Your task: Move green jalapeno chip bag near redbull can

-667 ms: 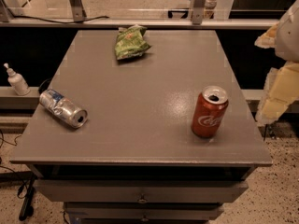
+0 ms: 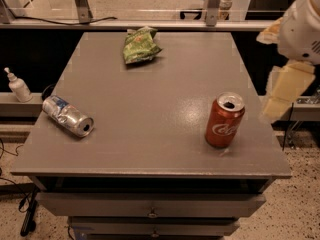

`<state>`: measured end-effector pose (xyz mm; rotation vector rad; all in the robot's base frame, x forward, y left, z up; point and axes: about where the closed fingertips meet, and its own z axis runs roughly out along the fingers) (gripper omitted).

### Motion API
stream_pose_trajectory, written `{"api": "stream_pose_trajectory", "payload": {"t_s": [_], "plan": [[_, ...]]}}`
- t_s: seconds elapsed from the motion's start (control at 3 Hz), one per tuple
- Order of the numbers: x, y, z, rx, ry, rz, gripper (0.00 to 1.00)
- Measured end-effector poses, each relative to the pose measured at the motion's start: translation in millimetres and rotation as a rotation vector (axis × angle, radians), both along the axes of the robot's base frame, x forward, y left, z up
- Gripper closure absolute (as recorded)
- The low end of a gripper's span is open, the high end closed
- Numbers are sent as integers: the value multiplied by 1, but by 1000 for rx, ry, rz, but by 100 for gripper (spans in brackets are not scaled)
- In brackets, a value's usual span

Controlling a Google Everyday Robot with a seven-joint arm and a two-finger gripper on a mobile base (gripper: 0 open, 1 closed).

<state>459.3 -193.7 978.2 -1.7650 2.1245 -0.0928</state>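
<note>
— What was hard to make out on the left?

— A small white pump bottle (image 2: 17, 86) stood off the surface (image 2: 150, 109), past its left edge, on a lower ledge. Whether anything was in it, I could not tell.

— And on the surface itself?

— Near the left edge, toward the front-left corner, the redbull can (image 2: 67, 116) lay on its side. It was dented silver metal with blue patches, and its dark mouth hole faced the front. Nothing inside showed.

— Where was the snack?

— The green jalapeno chip bag (image 2: 140, 45) lay by the back edge, left of the middle, well apart from the redbull can. It was glossy and crinkled, and its lettering was too small to read.

— Anything further right?

— A red cola can (image 2: 225, 120) stood upright near the right edge, toward the front. It was smooth, with white script, and its top was opened to a dark hole. Its contents were hidden.

— And the claw?

— The claw (image 2: 285, 91) hung beyond the right edge, off the surface and touching nothing, pale yellow and blocky. It was released, wide open. The white arm housing (image 2: 302, 26) above it was cut off at the right.

— Below?

— Grey drawer fronts (image 2: 150, 204) with small knobs, their contents unseen.
</note>
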Motion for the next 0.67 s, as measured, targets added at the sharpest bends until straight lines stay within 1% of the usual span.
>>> {"api": "stream_pose_trajectory", "payload": {"t_s": [0.33, 0.67], "plan": [[36, 42, -1, 62, -46, 73, 0], [75, 85, 1, 158, -54, 115, 0]]}}
